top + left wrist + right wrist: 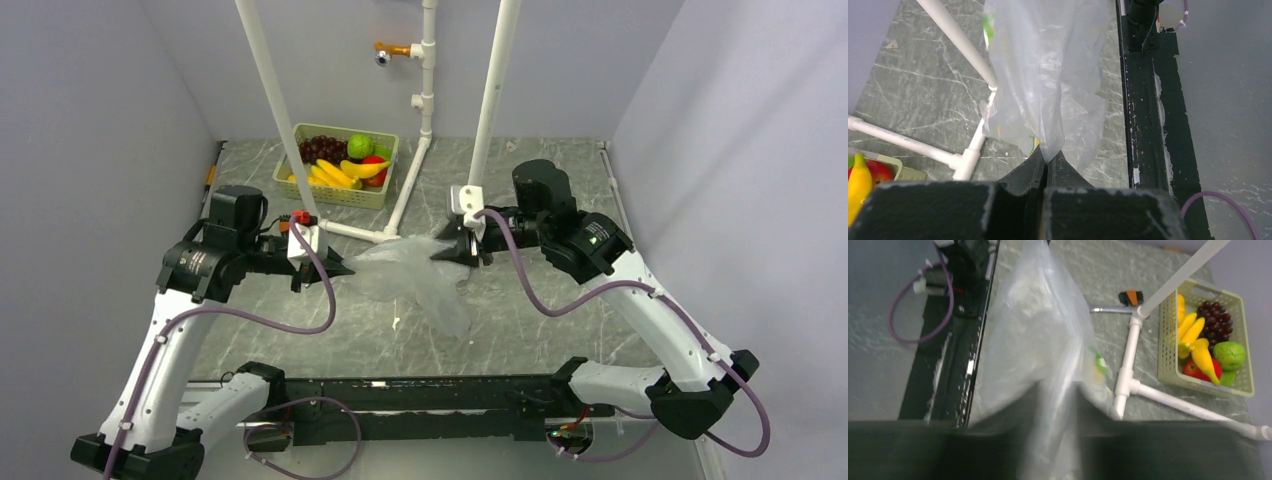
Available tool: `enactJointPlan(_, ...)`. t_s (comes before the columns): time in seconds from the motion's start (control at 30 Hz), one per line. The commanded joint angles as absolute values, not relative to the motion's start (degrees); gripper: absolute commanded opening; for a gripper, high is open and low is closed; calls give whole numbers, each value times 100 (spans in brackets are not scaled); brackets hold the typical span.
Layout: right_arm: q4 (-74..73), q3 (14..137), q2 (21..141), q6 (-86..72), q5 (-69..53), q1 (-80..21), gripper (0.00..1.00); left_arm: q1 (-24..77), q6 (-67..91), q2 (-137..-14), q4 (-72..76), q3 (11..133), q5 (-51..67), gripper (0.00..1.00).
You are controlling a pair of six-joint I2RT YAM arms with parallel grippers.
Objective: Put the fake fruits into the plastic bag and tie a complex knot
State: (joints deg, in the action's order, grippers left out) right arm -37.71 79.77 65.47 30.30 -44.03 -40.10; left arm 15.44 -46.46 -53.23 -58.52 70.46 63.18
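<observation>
The clear plastic bag hangs stretched between my two grippers above the table's middle. My left gripper is shut on its left edge; in the left wrist view the closed fingertips pinch a point of the film. My right gripper holds the right edge; in the blurred right wrist view bunched film fills the gap between its fingers. The fake fruits lie in the pale green basket: bananas, grapes, a green fruit and a red one. No knot shows.
A white pipe frame stands on the table between the basket and the bag, with two uprights rising at the back. A silver wrench lies by the frame's foot. A black rail runs along the near edge.
</observation>
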Motion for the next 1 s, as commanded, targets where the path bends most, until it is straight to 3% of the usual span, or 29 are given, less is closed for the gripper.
enactJointPlan(0.0, -4509, 8240, 6612, 3649, -4184, -3999, 6, 1544, -4475, -5283, -5661, 7410, 6508, 1)
enactJointPlan(0.03, -4580, 8273, 6602, 3629, -4086, -3908, 0, 1504, -4369, -5256, -5584, 7471, 6361, 1)
enactJointPlan(0.1, -4653, 8365, 6536, 3560, -4176, -3561, 0, 1162, -4233, -5203, -5548, 7546, 6234, 7)
enactJointPlan(0.2, -4539, 8464, 6368, 3250, -4383, -2965, 0, 224, -3923, -4998, -5383, 7350, 6552, 34)
enactJointPlan(0.23, -4514, 8484, 6312, 3123, -4464, -2859, 0, -58, -3773, -4836, -5294, 7145, 6711, 48)
enactJointPlan(0.27, -4437, 8456, 6266, 2947, -4543, -2783, 0, -298, -3653, -4705, -5162, 6960, 6835, 79)
enactJointPlan(0.3, -4268, 8373, 6195, 2669, -4580, -2731, 0, -401, -3447, -4537, -5076, 6709, 6923, 97)
enactJointPlan(0.4, -3548, 8018, 5983, 1956, -4644, -2682, 0, -422, -2106, -3946, -3677, 5689, 7147, 99)
enactJointPlan(0.53, -2986, 7683, 5790, 1287, -4720, -2662, 0, -398, 1104, -3329, -195, 4206, 6626, 99)
enactJointPlan(0.8, -2368, 7524, 5765, 418, -4871, -2660, 0, 1348, 1602, -4238, 285, 4845, 5799, 99)
enactJointPlan(0.97, -2405, 7673, 5811, 312, -5219, -2663, 0, 1599, 1735, -4863, 733, 5118, 5377, 99)
